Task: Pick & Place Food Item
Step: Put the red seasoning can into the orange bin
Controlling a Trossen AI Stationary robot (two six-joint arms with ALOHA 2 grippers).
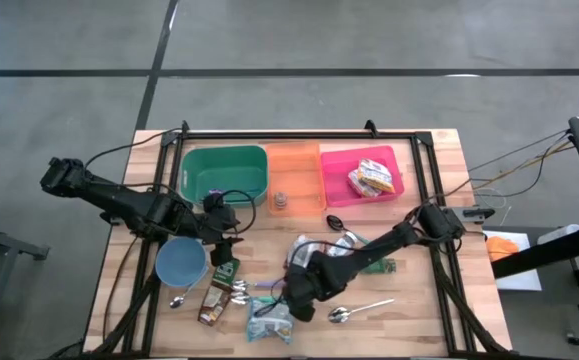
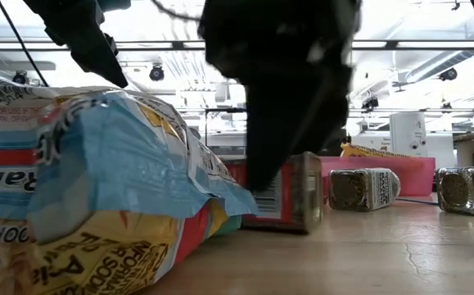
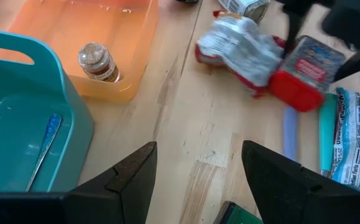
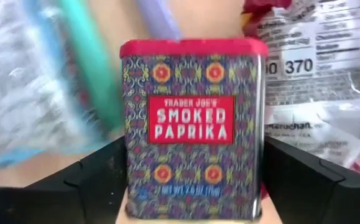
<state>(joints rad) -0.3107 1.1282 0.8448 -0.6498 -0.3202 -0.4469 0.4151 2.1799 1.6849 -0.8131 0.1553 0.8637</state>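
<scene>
A smoked paprika tin with a red lid and a patterned label sits between the fingers of my right gripper, which is open around it near the table's middle front. The left wrist view shows the same tin beside a crumpled silver and red packet. My left gripper hangs open over bare wood, next to the blue cup, touching nothing. A pink bin at the back holds food packets. My right gripper is open around the paprika tin, by its two narrow sides, one finger on each side, label facing the wrist camera. The fingers come from above, pointing steeply down. In the low view the tin's lower edge looks to be on the table.
A green bin with a spoon and an orange bin with a spice jar stand at the back. A ramen bag, snack packets, spoons and spice jars crowd the front.
</scene>
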